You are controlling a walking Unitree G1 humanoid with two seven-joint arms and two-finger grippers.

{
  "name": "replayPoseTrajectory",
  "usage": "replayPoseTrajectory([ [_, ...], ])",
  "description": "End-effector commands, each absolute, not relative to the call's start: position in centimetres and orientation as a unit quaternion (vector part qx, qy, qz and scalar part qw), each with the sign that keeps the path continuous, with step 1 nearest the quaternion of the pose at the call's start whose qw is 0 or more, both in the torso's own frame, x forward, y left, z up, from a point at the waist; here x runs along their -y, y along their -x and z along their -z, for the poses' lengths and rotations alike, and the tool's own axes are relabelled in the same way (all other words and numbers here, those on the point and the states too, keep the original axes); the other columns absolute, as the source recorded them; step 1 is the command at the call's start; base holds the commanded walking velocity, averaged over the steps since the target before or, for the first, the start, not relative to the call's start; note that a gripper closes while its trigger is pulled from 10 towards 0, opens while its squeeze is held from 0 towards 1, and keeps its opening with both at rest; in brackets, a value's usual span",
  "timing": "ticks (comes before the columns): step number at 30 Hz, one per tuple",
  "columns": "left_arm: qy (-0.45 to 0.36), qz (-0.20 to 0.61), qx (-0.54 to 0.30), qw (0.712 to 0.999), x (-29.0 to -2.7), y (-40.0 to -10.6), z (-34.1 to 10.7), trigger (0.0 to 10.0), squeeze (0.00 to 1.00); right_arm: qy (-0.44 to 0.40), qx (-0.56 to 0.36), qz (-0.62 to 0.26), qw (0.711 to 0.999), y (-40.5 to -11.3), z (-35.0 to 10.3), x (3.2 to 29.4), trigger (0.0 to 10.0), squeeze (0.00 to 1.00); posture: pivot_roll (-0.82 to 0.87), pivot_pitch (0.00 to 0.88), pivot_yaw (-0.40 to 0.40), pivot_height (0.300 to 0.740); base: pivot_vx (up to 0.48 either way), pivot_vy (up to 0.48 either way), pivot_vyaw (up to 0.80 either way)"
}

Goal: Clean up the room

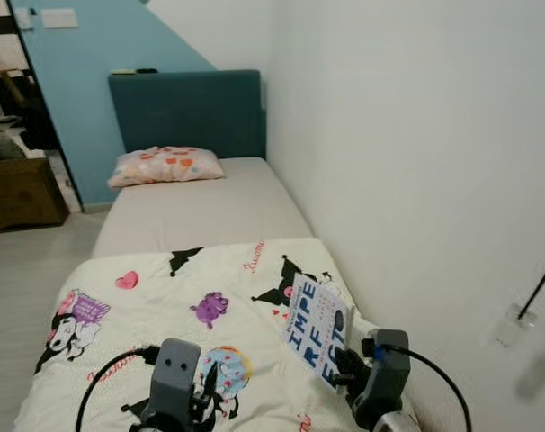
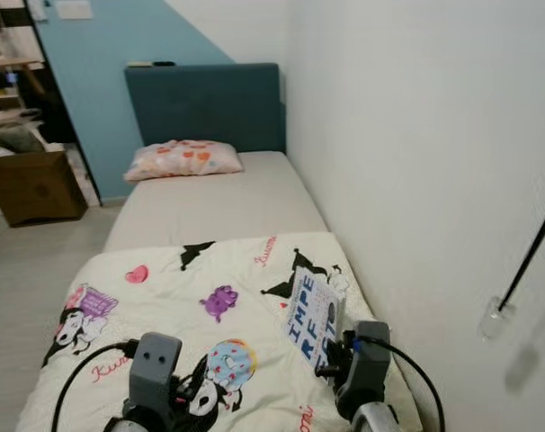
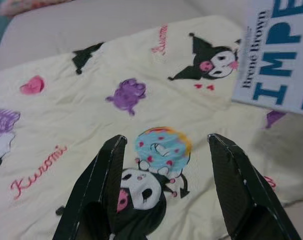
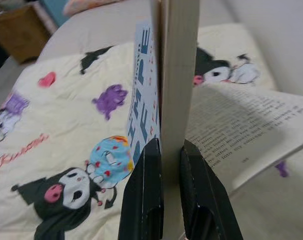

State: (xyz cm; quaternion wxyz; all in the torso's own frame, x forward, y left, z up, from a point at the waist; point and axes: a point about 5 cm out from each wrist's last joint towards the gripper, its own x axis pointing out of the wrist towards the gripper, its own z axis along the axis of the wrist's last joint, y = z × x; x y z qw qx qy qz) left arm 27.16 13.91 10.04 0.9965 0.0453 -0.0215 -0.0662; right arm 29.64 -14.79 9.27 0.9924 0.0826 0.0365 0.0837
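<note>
Book: a white paperback book (image 1: 317, 335) with large blue letters on its cover stands upright above the near right part of the bed, close to the wall, lifted clear of the blanket; in the right wrist view some of its pages fall open to one side.
Right gripper: the right gripper (image 4: 171, 167) pinches the book's lower edge between its two black fingers, pressed tight on the cover and page block.
Left gripper: the left gripper (image 3: 164, 165) hovers just above the blanket with its fingers spread wide and nothing between them, over a printed cartoon figure and a blue doughnut.
Blanket: a cream blanket (image 1: 156, 306) with cartoon prints, hearts and pink script covers the near half of the bed, somewhat rumpled.
Bed: the bed (image 1: 201, 211) runs along the white wall, its far half a bare beige sheet, ending at a dark teal headboard (image 1: 187, 108).
Pillow: a patterned pink-and-orange pillow (image 1: 165, 166) lies at the head end, against the headboard.
Surroundings: a brown cardboard box (image 1: 21, 193) sits on the floor, left of the bed and well apart from it, by a blue wall.
</note>
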Motion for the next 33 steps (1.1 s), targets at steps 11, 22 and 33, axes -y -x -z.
replayPoseTrajectory([
  [11, -0.031, 0.059, 0.013, 0.998, -14.05, -26.89, -9.58, 10.0, 0.0, -0.097, -0.022, -0.088, 0.991, -29.32, -9.47, 14.75, 10.0, 0.0, 0.02, 0.155, -0.024, 0.74, 0.0, 0.0, 0.0],
  [22, -0.044, 0.061, 0.021, 0.997, -13.88, -26.85, -9.79, 10.0, 0.0, -0.07, -0.022, -0.105, 0.992, -29.42, -9.62, 14.42, 10.0, 0.0, 0.02, 0.155, -0.027, 0.74, 0.0, -0.131, 0.22],
  [33, -0.022, 0.052, 0.015, 0.998, -14.07, -26.79, -9.58, 10.0, 0.0, -0.077, -0.016, -0.111, 0.991, -29.24, -9.74, 14.16, 10.0, 0.0, 0.02, 0.159, -0.029, 0.74, 0.0, -0.131, 0.22],
])
